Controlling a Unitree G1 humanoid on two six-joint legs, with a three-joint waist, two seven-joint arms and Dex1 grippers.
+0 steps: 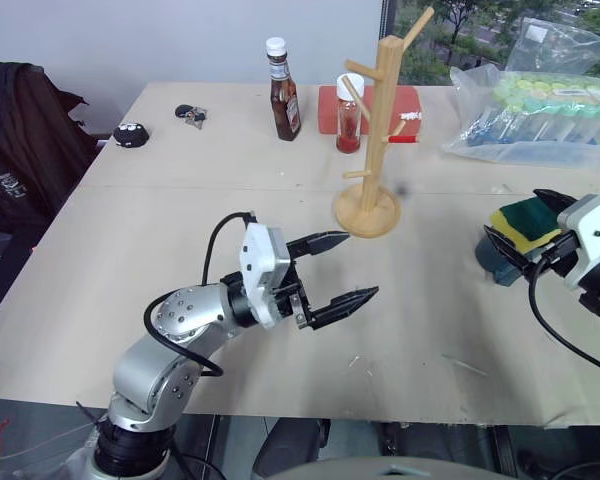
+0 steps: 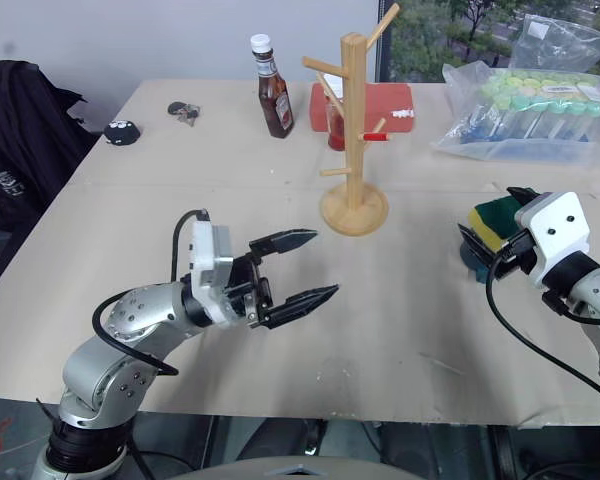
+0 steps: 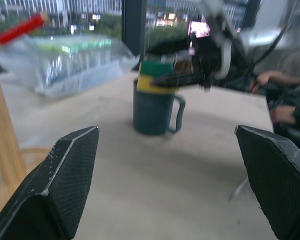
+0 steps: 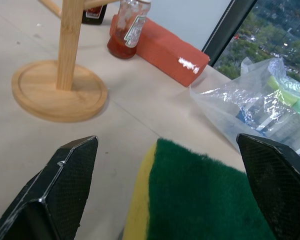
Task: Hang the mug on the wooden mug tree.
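Cardboard-topped surface (image 1: 280,230): sponge (image 1: 528,222) sits in the mug (image 3: 152,112), so it should be cleared first; right gripper (image 1: 525,240) and left gripper (image 1: 332,275) both spread, nothing held.

We see the mug (image 3: 153,113) upright on the table (image 3: 155,190), sponge (image 3: 155,76) in its mouth, handle at six o'clock; the right gripper (image 3: 182,62) hovers open around the sponge.

The left hand (image 1: 336,270) sits at lower centre of the head view, its arm bent up from the lower left, black fingers spread apart and pointing right. The right hand (image 1: 520,235) enters at the right edge, fingers wide apart.
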